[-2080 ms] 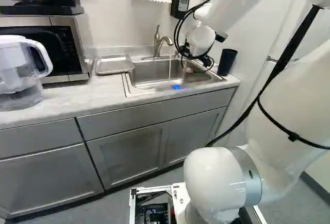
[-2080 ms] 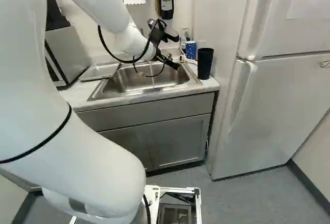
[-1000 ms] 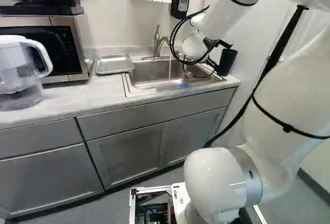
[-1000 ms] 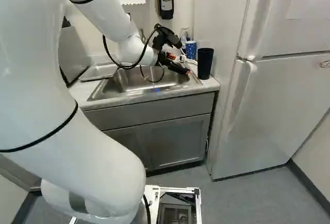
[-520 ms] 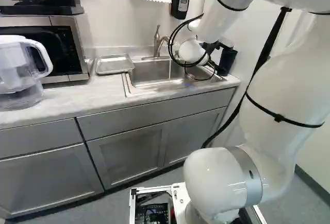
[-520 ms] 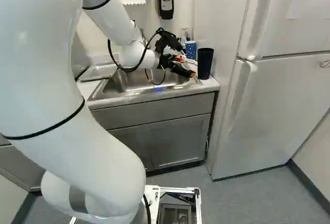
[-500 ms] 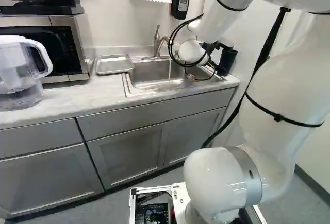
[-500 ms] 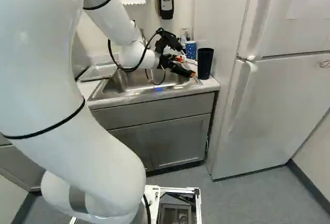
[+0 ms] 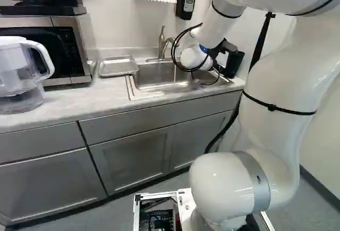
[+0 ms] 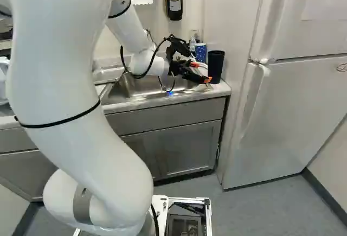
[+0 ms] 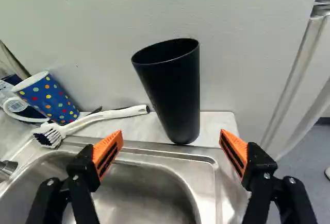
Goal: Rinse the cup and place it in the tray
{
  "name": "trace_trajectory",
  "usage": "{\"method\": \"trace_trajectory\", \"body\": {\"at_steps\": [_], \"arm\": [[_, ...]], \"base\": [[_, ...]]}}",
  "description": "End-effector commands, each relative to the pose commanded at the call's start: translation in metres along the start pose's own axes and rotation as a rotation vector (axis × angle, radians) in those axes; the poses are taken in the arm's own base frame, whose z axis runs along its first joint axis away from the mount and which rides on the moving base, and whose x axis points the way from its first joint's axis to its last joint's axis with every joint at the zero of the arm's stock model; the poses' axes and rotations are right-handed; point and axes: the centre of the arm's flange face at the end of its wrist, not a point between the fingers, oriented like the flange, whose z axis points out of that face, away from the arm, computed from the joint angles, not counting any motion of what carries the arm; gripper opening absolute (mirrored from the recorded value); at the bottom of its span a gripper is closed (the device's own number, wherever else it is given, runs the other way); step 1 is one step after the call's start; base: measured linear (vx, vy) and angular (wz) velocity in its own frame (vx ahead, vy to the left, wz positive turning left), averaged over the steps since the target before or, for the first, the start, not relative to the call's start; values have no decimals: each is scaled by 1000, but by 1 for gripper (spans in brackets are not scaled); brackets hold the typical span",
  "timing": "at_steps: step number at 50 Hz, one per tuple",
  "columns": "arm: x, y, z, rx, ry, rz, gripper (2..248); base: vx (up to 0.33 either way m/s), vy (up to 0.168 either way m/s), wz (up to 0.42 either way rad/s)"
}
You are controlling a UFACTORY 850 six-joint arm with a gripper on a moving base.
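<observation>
The black gripper (image 10: 203,72) reaches over the sink's far right corner in the right base view, close to the tall black cup (image 10: 216,66). From the wrist, the gripper (image 11: 170,149) stands wide open, nothing between its orange pads. Straight ahead of the fingers the black cup (image 11: 172,90) is upright on the counter strip behind the sink rim. Water runs from the faucet (image 9: 163,43) into the steel sink (image 9: 159,77). A metal tray (image 9: 117,66) lies on the counter left of the sink in the left base view.
Beside the cup lie a white dish brush (image 11: 93,121) and a blue dotted paper cup (image 11: 47,98). A wall rises right behind them; the fridge (image 10: 293,84) stands to the right. A water pitcher (image 9: 21,74) and microwave (image 9: 48,50) are at the left.
My arm has swung and the open gripper has come down toward the black cup at the sink's right corner. The cup, tray and base have not moved.
</observation>
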Motion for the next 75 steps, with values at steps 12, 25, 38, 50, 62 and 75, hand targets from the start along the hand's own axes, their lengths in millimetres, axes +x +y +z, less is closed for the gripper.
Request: {"method": "trace_trajectory", "body": {"at_steps": [12,25,38,50,62,75], "arm": [[4,-8,6,-54,65,16,247],[6,-21,15,-84,98,30,247],[6,-37,30,-91,105,42,247],[6,-38,31,-92,106,43,247],[6,-38,31,-90,107,68,247],[6,-38,31,-90,107,75,247]], "base": [[0,0,0],[0,0,0],[0,0,0],[0,0,0],[0,0,0],[0,0,0]]}}
